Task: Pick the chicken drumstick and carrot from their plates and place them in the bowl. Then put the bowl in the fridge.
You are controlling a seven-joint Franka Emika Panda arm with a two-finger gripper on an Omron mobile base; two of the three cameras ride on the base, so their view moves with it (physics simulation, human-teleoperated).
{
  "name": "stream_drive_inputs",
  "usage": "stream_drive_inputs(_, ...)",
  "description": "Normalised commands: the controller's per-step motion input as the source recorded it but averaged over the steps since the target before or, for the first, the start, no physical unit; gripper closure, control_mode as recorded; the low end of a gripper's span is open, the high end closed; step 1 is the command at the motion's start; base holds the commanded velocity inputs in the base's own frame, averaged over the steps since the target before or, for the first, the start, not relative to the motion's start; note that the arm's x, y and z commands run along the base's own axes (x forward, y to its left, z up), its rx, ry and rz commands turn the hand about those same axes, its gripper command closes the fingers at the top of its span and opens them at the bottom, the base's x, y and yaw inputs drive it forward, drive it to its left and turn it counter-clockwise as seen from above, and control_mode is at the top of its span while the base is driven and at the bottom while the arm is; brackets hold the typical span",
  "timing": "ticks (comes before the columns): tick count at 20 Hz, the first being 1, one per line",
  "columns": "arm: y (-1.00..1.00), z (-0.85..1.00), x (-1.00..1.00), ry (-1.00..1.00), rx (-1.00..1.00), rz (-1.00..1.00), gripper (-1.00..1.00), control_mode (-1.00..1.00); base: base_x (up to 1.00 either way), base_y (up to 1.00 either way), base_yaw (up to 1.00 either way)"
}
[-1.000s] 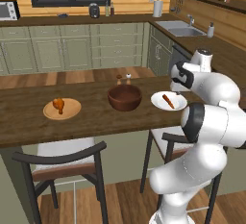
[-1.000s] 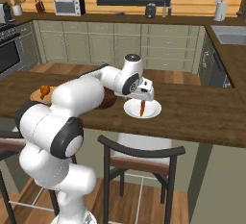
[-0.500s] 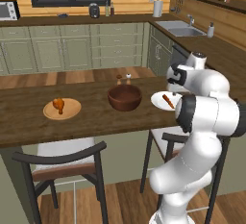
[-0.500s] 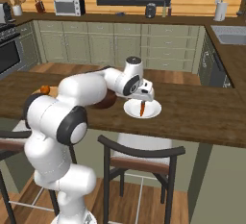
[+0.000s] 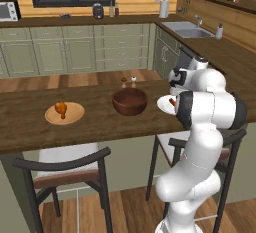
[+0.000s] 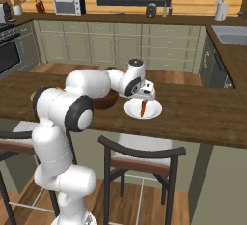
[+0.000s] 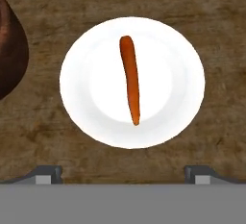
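On the white plate [image 7: 173, 81] lies one carrot [image 7: 130, 86], untouched, directly beneath the gripper [image 6: 143, 96], whose jaws stand fully apart and hold nothing. Over the last second the arm has drawn in above this plate, so a descent for the carrot appears next. Count: one chicken drumstick [image 5: 61, 109] on one tan plate [image 5: 74, 114], one empty bowl [image 5: 129, 101] between the plates, two chairs at the wooden counter [image 5: 100, 122].

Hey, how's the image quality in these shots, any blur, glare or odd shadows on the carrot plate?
Hand view: sharp and evenly lit, the carrot crisp on the white plate, no glare, faint shading inside the rim. Right base view: softer, the carrot small under the gripper. Left base view: the arm hides most of the plate.
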Motion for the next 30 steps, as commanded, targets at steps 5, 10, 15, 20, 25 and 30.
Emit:
stream_drive_inputs(5,-0.19,-0.32,0.29,0.0,0.0,0.11,-1.0,-1.0,0.0,0.0,0.0)
stream_drive_inputs(10,-0.15,-0.37,0.16,-0.02,0.0,0.11,-1.0,-1.0,0.0,0.0,0.0)
stream_drive_inputs(15,0.0,-0.4,0.3,-0.02,0.0,0.01,-1.0,-1.0,0.0,0.0,0.0)
stream_drive_inputs(20,0.0,-0.27,0.5,0.0,0.0,0.0,-1.0,-1.0,0.0,0.0,0.0)
stream_drive_inputs(25,0.0,-0.32,0.4,0.0,0.0,0.0,-1.0,-1.0,0.0,0.0,0.0)
stream_drive_inputs(30,0.0,-0.38,0.21,0.0,0.0,0.0,-1.0,-1.0,0.0,0.0,0.0)
